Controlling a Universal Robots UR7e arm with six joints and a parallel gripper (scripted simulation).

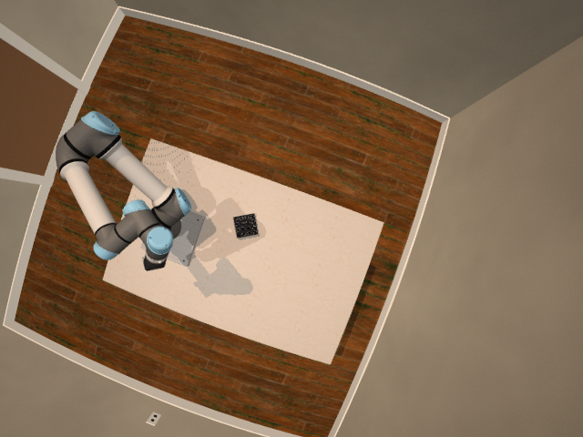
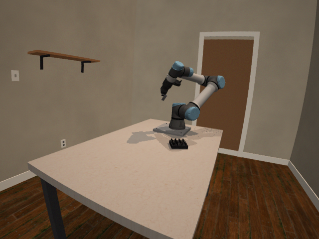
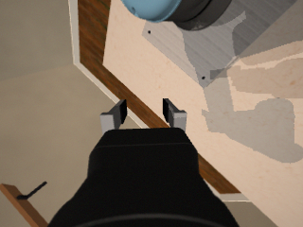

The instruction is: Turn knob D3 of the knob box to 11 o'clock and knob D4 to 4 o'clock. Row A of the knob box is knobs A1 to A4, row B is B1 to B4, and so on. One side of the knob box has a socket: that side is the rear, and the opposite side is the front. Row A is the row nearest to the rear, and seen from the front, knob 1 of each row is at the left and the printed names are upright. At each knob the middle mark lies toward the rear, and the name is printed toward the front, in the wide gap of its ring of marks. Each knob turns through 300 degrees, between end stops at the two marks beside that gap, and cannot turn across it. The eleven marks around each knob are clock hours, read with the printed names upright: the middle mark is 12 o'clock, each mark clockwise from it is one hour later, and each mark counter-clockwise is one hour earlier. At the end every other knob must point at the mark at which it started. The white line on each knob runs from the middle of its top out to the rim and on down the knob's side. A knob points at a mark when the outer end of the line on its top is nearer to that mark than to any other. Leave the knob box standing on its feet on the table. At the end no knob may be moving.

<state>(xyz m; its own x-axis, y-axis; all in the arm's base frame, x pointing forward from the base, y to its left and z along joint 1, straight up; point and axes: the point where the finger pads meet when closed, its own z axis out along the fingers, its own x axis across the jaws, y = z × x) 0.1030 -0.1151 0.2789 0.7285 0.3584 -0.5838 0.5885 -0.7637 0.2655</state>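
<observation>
"Tool: condition?"

"Jaws wide, nothing held; raised near the mount plate."

"Knob box?"

"On the worktop, well apart from the tool."

"Step in hand?"

"Approach, I judge. Next: travel over, identify row D, align with D3."

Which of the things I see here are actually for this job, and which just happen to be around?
For the job:
- knob box
- open gripper
- table

Just around:
- wall shelf
- door
- wall outlet
</observation>
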